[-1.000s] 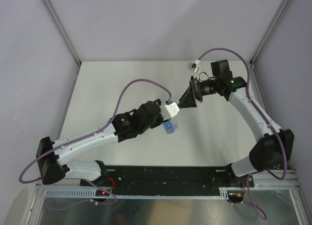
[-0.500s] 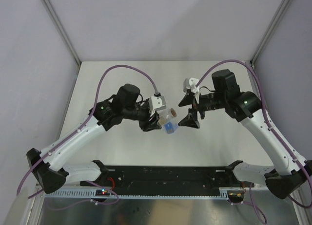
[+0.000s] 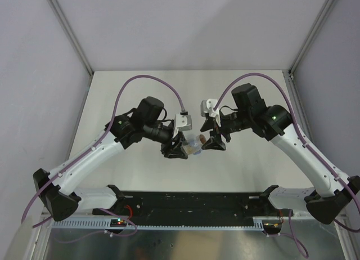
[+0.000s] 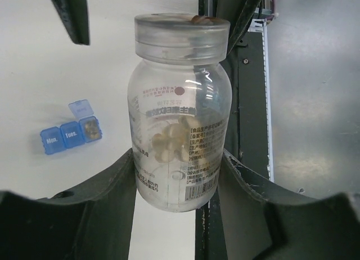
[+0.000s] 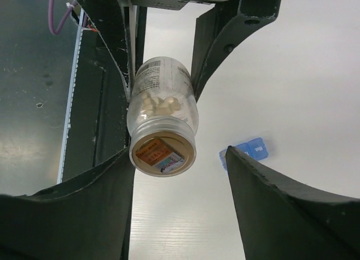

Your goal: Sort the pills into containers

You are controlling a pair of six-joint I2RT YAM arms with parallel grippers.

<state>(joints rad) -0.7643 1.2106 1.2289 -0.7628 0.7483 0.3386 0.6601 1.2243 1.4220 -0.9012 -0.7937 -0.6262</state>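
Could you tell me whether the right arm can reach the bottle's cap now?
Probably yes: the left gripper holds the bottle by its body, leaving the cap bare, and the right gripper has its open jaws either side of it.

bottle (image 4: 180,113): clear glossy plastic, printed label | containers (image 4: 70,135): translucent blue plastic, smooth | table (image 4: 34,74): matt white | base plate (image 4: 315,102): dull grey metal, scuffed

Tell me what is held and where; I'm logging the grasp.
The left gripper holds the clear pill bottle by its lower body; the right gripper stands open around its lid.
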